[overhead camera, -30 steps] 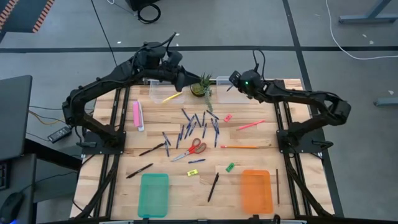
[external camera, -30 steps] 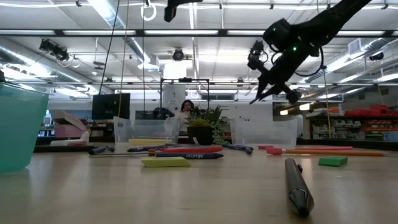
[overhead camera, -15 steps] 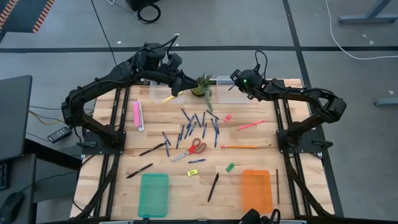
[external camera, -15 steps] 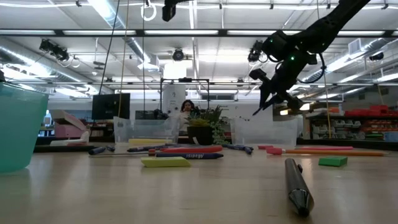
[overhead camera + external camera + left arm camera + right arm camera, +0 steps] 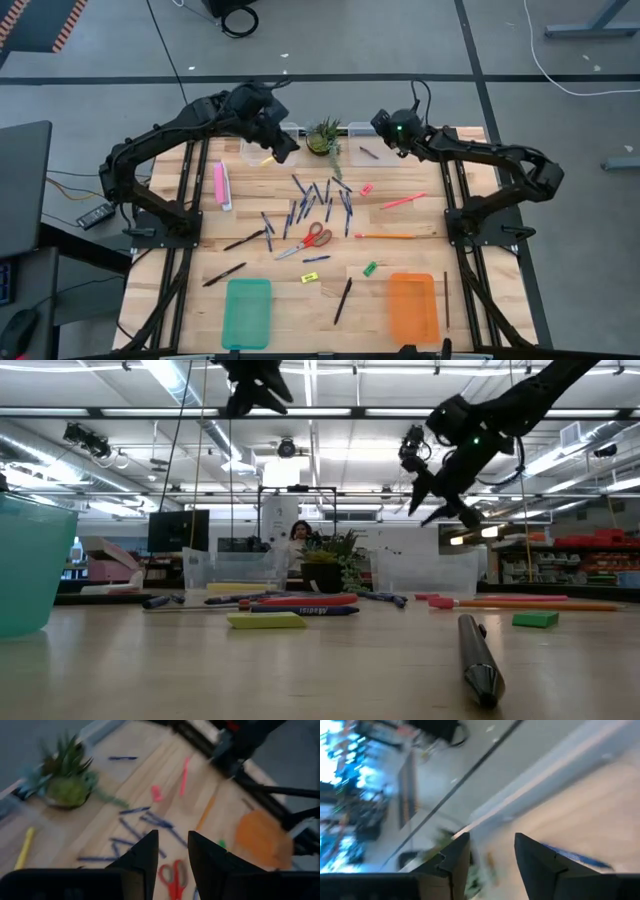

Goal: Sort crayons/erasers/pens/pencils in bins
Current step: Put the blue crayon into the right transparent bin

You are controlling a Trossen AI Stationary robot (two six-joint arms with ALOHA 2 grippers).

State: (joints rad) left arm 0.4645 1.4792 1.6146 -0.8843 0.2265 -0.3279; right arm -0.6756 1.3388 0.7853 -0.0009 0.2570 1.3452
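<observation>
I see right gripper jaws open, empty, above upper-right clear bin | blue pen inside | left gripper jaws apart, empty

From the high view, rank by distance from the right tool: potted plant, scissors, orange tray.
From the right tool:
1. Potted plant, beside it at the table's far edge.
2. Scissors, mid-table.
3. Orange tray, at the near edge.

2 bins flanking plant at table's far edge, pens mid-table — 2 trays along near edge
</observation>
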